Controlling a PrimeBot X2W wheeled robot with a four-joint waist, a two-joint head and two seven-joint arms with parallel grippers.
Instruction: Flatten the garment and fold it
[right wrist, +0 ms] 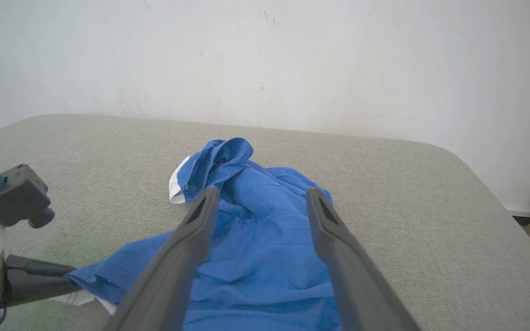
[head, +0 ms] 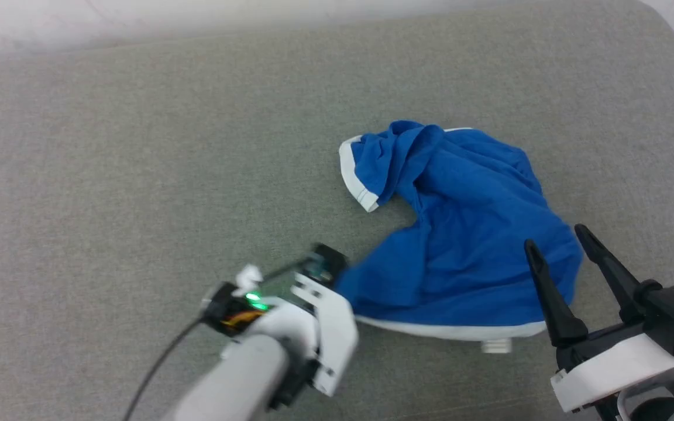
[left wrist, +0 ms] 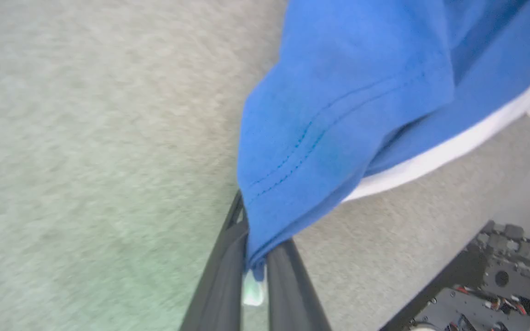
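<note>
my left gripper [left wrist: 256, 269] is clamped on the near-left corner of the garment [head: 466, 234], which lies crumpled right of centre on the grey cushion [head: 138, 146]. my right gripper [head: 553, 237] hovers, jaws wide, over its near-right edge. bare cushion lies open to the left and beyond.

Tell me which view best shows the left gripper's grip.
The left wrist view: close up, the left gripper pinches a blue corner of the garment between shut fingers. In the head view its wrist hides the fingers; the right wrist view gives a side-on glimpse.
</note>
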